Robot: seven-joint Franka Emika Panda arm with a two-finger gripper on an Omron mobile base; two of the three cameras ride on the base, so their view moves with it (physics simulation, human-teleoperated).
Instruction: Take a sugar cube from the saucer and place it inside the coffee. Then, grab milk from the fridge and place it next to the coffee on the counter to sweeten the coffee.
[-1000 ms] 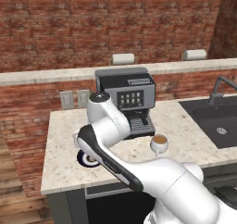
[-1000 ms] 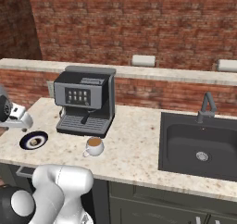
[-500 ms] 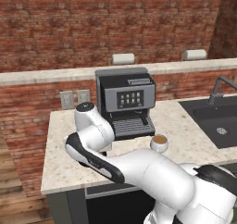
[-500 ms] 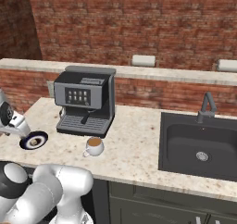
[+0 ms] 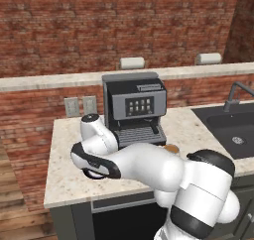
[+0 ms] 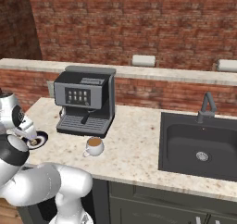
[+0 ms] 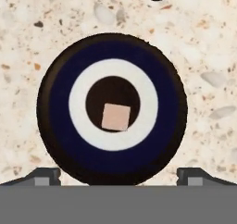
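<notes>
In the hand view the dark navy saucer [image 7: 113,109] with its white ring lies right below the hand. The tiny pale sugar cube [image 7: 115,116] rests in its dark centre. My gripper [image 7: 118,176] hangs above the saucer's near rim, open wide, one fingertip on each side and nothing between them. From the right base the gripper [image 6: 28,134] hovers over the saucer [image 6: 39,140] at the counter's [image 6: 134,140] left end. The coffee [image 6: 95,146] stands to the right of it, in front of the machine; from the left base the arm partly covers the coffee [image 5: 171,149]. The milk and the fridge are out of view.
A black-and-grey espresso machine [image 6: 85,102] [image 5: 136,107] stands against the brick backing wall, close behind the cup. A dark sink [image 6: 199,146] with a faucet [image 6: 207,106] takes up the counter's right part. The counter's left edge lies just beyond the saucer.
The arm has swung left and down, bringing the hand over the saucer. The jaws stay wide open. Cup, saucer and cube have not moved.
</notes>
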